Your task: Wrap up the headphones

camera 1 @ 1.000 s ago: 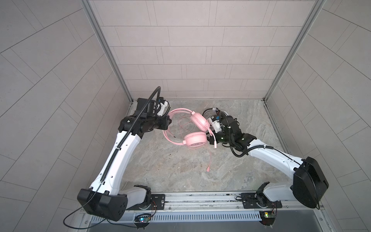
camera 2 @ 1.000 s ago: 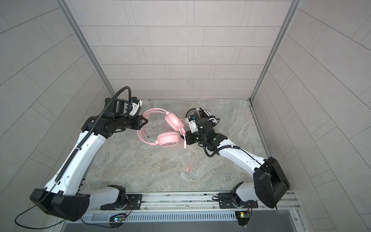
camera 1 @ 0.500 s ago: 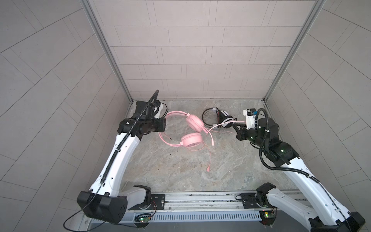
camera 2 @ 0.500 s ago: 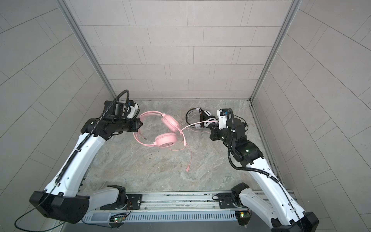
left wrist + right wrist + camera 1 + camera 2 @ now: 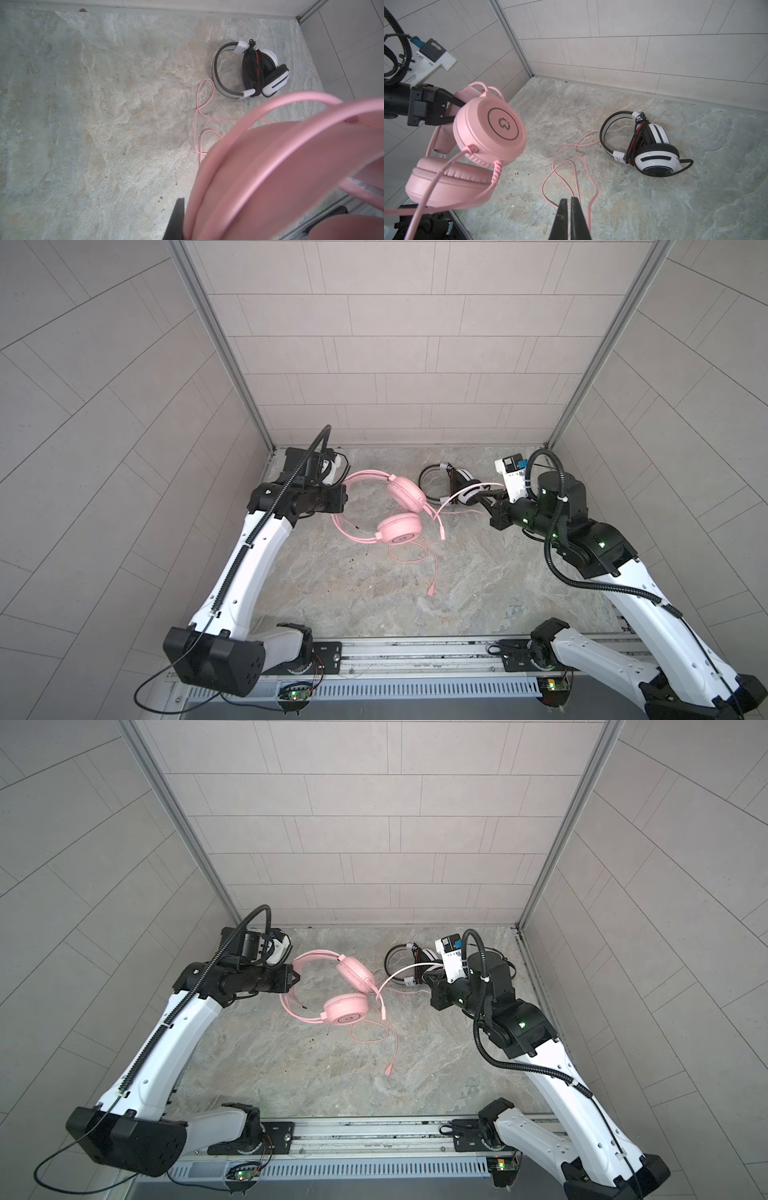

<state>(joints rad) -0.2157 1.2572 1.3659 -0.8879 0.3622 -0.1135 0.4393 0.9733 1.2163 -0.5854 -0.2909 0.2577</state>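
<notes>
Left claw [image 5: 451, 111] is clamped hard on the headband of the pink headset [image 5: 490, 128], jaws biting the band from both sides, and I've got the whole thing hanging off it near the back-left corner, one ear cup stacked over the other, logo face turned toward my right wrist camera. I can't tell if the lower cup touches the stone floor [image 5: 374, 597]. In the left wrist view the pink band fills the near corner, a blur right against the lens. Right claw [image 5: 569, 199] has its fingers pressed together, and the pink cable [image 5: 195, 133] runs straight into the slit between them, so I'm pinching cable there. In both top views that cable arches from the cups across to the right claw, while the slack lies in loose loops on the floor, plug end trailing toward the front. The white-and-black headset [image 5: 654, 153] lies on its side by the back wall, well clear of both claws, its black and red cord wound around it
</notes>
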